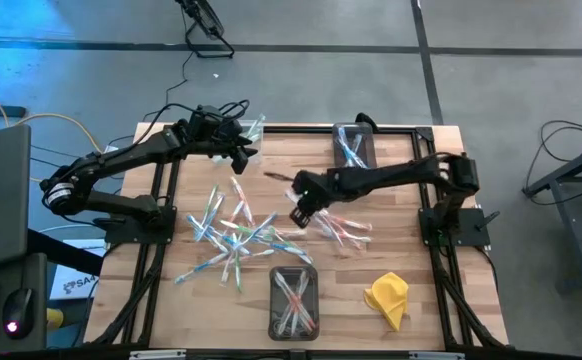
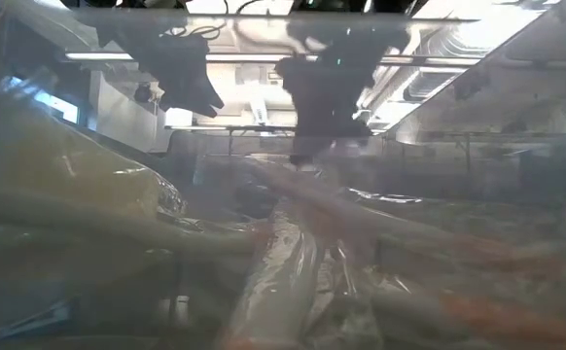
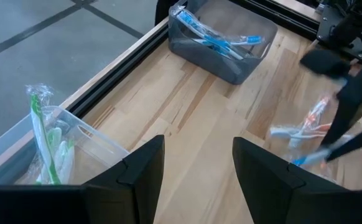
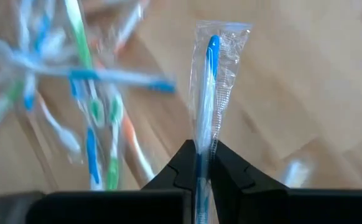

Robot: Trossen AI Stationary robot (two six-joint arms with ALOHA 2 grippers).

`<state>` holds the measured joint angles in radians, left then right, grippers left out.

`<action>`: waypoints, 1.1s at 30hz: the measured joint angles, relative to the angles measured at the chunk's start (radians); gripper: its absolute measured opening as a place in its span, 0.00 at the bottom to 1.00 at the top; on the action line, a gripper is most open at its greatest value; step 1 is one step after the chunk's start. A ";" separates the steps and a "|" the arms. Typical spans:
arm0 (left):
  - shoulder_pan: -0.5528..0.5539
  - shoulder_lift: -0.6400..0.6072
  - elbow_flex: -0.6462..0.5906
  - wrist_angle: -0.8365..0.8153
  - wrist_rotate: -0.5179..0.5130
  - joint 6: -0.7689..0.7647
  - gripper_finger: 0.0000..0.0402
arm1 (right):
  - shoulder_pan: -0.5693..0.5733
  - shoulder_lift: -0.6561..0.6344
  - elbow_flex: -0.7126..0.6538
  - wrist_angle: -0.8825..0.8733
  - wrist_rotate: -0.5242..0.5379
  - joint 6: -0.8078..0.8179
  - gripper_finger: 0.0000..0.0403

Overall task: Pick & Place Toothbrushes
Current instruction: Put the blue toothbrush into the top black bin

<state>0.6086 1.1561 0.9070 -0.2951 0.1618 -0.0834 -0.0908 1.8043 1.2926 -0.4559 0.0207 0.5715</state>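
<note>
A blue toothbrush in clear wrap (image 4: 207, 99), closest to my right wrist camera, stands clamped between my right gripper (image 4: 199, 163)'s two fingers, which are pressed together on its handle while the handle end sticks out above the wood.

From the left of the table (image 1: 411, 310): my left gripper (image 1: 239, 152) hangs over the far left part, its fingers (image 3: 137, 171) spread apart with nothing between them. Just beside it sits a clear bin (image 3: 75, 140) holding green toothbrushes (image 3: 41, 134). Next comes the loose pile of toothbrushes (image 1: 233, 232), green and blue mixed, scattered across the middle of the wood. At the near edge, roughly centre, a dark bin (image 1: 293, 300) holds pink-accented toothbrushes (image 1: 291, 296). Above the pile's right edge my right gripper (image 1: 301, 212) hovers with its catch. At the far edge, a second dark bin (image 1: 354, 146) contains blue toothbrushes (image 3: 221, 42). A smaller cluster of pink-red toothbrushes (image 1: 343, 230) lies just right of my right gripper. Furthest right, near the front, rests a crumpled yellow cloth (image 1: 388, 298).

The table-level camera is blocked by wrapped brushes pressed close to its lens.
</note>
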 joint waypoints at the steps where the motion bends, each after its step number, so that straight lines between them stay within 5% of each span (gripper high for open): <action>1: 0.000 0.000 0.000 0.000 0.000 0.000 0.46 | -0.008 -0.020 0.000 0.001 0.010 -0.001 0.04; 19: 0.000 0.000 0.000 0.001 0.000 0.000 0.46 | -0.160 -0.358 0.000 -0.023 0.268 -0.066 0.04; 33: 0.000 0.000 0.000 0.000 0.004 -0.053 0.46 | -0.284 -0.379 0.000 -0.097 0.475 -0.001 0.04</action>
<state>0.6083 1.1561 0.9067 -0.2947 0.1661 -0.1365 -0.3747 1.4250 1.2930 -0.5528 0.4959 0.5708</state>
